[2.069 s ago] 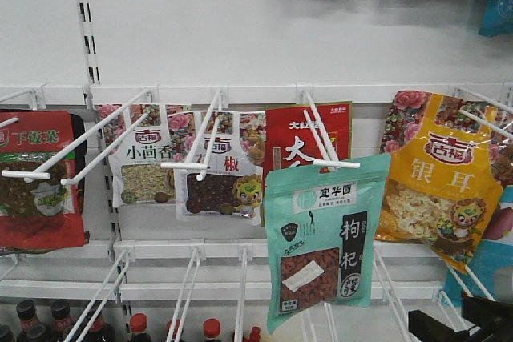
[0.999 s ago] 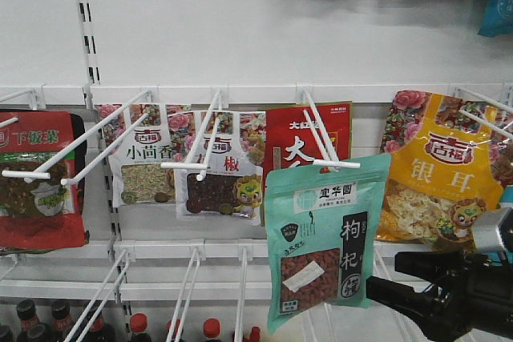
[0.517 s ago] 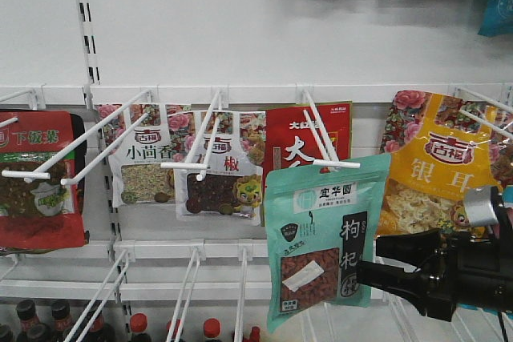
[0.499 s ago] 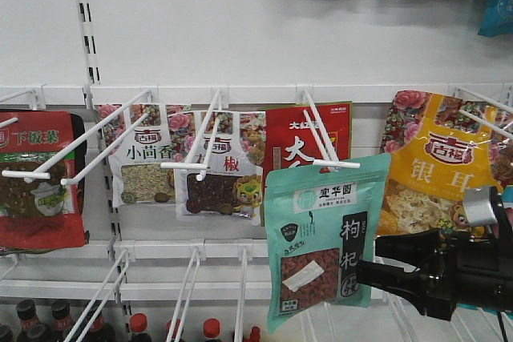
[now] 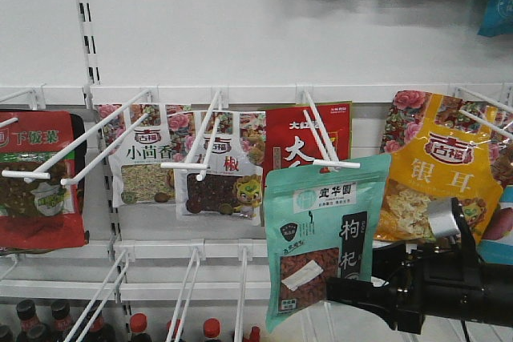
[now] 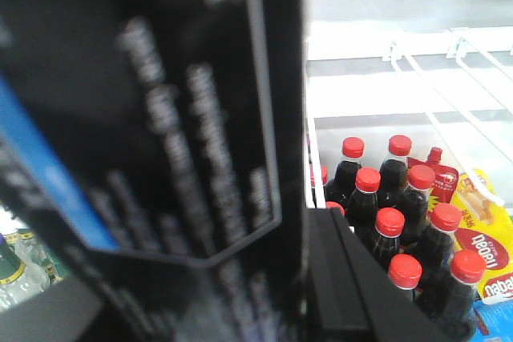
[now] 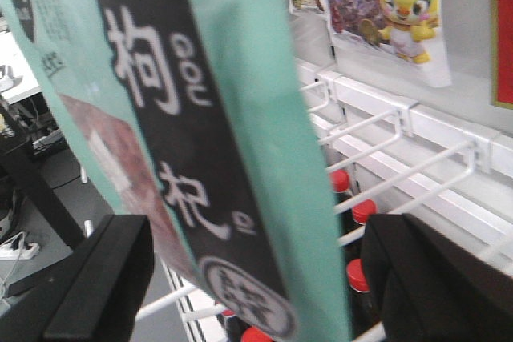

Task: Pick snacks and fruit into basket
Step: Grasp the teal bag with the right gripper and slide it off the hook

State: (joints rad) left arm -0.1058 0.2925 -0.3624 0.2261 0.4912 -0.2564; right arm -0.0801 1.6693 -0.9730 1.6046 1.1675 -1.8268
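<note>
Left gripper (image 6: 321, 294): its wrist view is blocked by a blurred dark printed surface, so can't tell if it's open or closed. Bottles (image 6: 385, 222) sit below it, not task items.

On the shelf, the teal pouch (image 5: 325, 238) hangs at the front end of its hook (image 5: 325, 140), with the yellow pouch (image 5: 433, 174) behind it to the right.

Change: the right gripper (image 5: 353, 294) has come in from the right over the last two seconds and is now at the teal pouch's lower right corner. In the right wrist view the jaws are apart with the pouch between them, not clamped yet.

Probably next: close, then slide the pouch off the hook. Basket not in view.
</note>
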